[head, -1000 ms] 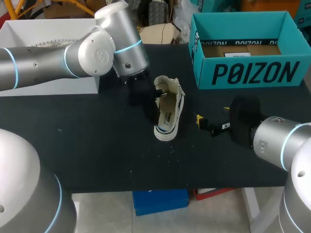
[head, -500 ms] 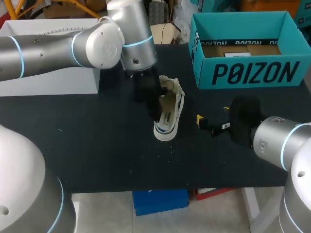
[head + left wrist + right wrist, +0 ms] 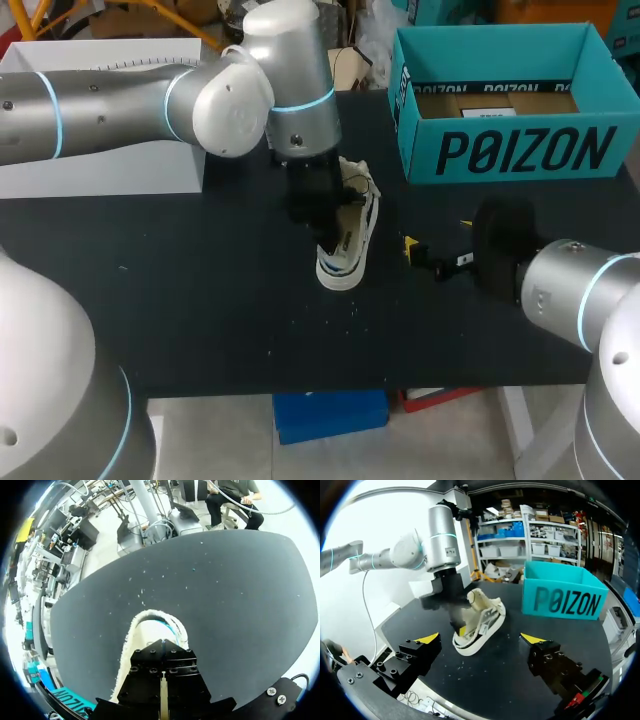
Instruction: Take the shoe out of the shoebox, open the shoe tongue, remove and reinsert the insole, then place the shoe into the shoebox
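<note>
A white low-top shoe stands upright on the black table and shows as well in the right wrist view. My left gripper comes down from above with its fingers shut, and its tips reach into the shoe's opening. In the left wrist view the shut gripper covers most of the shoe; whether it pinches anything inside is hidden. My right gripper rests low to the shoe's right, open and empty. The teal shoebox stands open at the back right.
A white box sits at the back left under my left arm. The teal shoebox holds cardboard inserts. Bare black tabletop lies in front of the shoe.
My left arm has shifted its shut gripper slightly to the right at the shoe's opening. The right arm has not moved.
</note>
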Controlling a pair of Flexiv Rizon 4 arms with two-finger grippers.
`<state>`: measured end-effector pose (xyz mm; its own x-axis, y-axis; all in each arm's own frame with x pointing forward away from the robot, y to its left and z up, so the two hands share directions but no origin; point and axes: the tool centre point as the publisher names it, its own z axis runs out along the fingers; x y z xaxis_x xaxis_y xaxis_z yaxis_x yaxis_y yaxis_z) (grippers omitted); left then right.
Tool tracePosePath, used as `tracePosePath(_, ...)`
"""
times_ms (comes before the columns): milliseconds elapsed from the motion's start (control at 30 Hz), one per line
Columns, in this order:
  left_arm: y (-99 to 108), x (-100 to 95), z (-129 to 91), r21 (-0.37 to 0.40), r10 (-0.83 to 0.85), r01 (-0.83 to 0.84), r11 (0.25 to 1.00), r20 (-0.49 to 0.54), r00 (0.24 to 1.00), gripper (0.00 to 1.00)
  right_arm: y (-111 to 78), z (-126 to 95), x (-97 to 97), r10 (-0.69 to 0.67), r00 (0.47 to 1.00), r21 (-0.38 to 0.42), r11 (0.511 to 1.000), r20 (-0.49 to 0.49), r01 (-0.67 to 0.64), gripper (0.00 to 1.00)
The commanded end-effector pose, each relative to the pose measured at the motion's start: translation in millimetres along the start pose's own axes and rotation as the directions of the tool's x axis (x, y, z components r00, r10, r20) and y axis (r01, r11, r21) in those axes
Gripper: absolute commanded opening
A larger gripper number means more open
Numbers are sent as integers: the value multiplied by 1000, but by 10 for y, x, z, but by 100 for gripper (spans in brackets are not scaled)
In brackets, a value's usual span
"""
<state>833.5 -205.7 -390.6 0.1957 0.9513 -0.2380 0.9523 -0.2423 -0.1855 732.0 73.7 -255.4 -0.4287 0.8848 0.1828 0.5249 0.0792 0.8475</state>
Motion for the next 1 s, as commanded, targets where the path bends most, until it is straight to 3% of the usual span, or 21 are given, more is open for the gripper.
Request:
tracePosePath(33, -15, 3, 97, -22, -2, 2, 1000, -13, 1000, 0, -14, 11, 17, 1, 1000, -4, 1000, 4, -1, 100)
tracePosePath(467, 34, 29, 265, -18, 0, 0, 1000, -38, 999, 0, -14, 11, 17, 1, 1000, -4, 1000, 4, -1, 100)
tracePosePath(667, 34, -14, 215, -31, 10, -11, 999, -30, 999, 0, -14, 11, 17, 1, 1000, -4, 1000, 4, -1, 100)
tracePosePath(800, -13, -53, -15, -22, -22, 25, 999, 108, 994, 0, -14, 11, 17, 1, 1000, -4, 1000, 4, -1, 100)
tracePosePath(833, -24, -63, -96, 30, -75, 70, 997, 236, 969, 0, -14, 11, 17, 1, 1000, -4, 1000, 4, -1, 100)
tracePosePath(900, -20, -44, -259, 9, -84, 85, 996, 270, 959, 0, -14, 11, 17, 1, 1000, -4, 1000, 4, -1, 100)
tracePosePath(1000, -14, -9, -498, 107, -199, 168, 980, 499, 844, 0, -14, 11, 17, 1, 1000, -4, 1000, 4, -1, 100)
